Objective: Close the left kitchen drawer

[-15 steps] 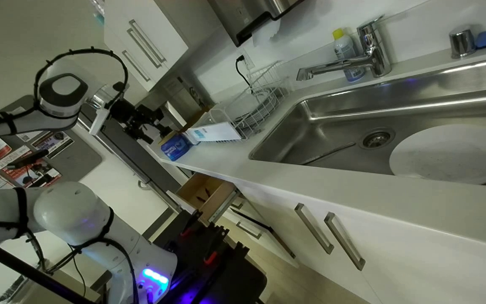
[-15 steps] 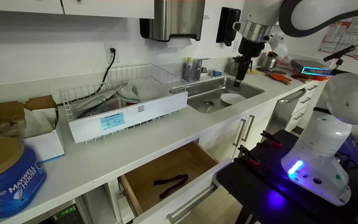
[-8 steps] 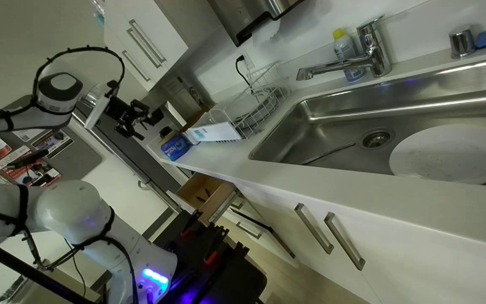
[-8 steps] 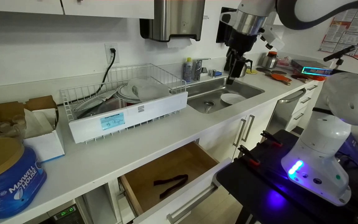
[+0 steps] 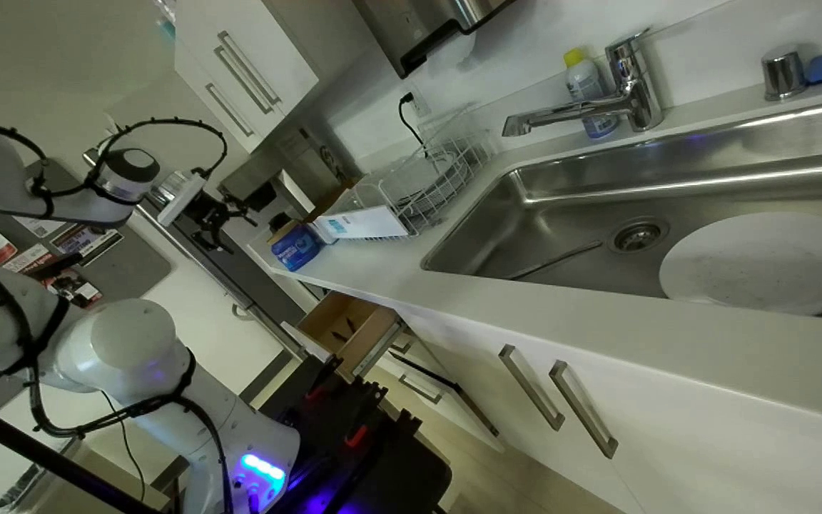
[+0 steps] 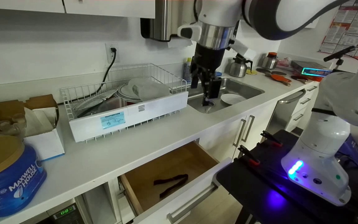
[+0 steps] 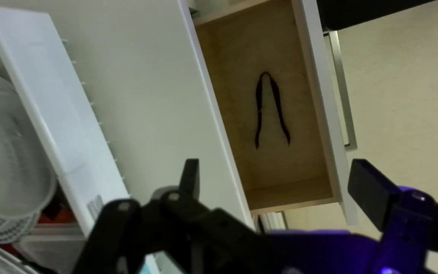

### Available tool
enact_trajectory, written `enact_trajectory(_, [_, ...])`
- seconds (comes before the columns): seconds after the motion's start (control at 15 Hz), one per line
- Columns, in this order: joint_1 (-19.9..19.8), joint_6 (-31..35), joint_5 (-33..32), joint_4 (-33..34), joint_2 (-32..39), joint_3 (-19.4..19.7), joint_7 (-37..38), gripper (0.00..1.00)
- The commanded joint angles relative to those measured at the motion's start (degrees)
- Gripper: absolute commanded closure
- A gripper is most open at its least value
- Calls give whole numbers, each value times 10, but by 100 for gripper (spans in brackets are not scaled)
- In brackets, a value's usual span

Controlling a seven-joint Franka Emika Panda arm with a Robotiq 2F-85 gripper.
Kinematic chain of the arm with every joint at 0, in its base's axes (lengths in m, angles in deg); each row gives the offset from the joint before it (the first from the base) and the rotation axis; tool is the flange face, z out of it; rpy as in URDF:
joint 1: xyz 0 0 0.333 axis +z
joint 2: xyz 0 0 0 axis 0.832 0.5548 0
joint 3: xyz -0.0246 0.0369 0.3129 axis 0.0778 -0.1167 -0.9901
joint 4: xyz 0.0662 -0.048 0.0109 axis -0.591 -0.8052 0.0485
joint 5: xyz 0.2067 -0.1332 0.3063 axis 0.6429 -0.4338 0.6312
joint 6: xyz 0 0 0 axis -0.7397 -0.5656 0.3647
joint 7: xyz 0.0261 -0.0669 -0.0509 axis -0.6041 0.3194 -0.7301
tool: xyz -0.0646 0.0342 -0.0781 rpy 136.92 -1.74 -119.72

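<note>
The left kitchen drawer (image 6: pixel 169 166) stands pulled out beneath the bench (image 6: pixel 110 157), in an exterior view to the left of the paired cabinet doors (image 6: pixel 219 137). A dark strap (image 7: pixel 276 99) lies in a narrow bend on its floor; a metal handle (image 7: pixel 343 91) crosses the drawer's front. The claw (image 7: pixel 276 173) is spread, jaws wide apart in the wrist view, and hangs well apart from the drawer. On the bench, a dish rack (image 6: pixel 132 116) stands beside the sink (image 5: pixel 554 228), which holds a white plate (image 5: pixel 768 264).
</note>
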Motion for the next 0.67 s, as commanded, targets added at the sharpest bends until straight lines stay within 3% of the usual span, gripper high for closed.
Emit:
enact_trajectory(0.0, [28, 28, 5, 21, 64, -14, -65, 0])
enact_trajectory(0.13, [42, 17, 15, 7, 59, -7, -130, 0])
enact_trajectory(0.2, [33, 22, 3, 12, 68, -14, -75, 0])
enact_trajectory(0.53, [34, 22, 3, 12, 72, -13, -79, 0])
enact_trajectory(0.6, [42, 42, 6, 8, 81, -14, -110, 0])
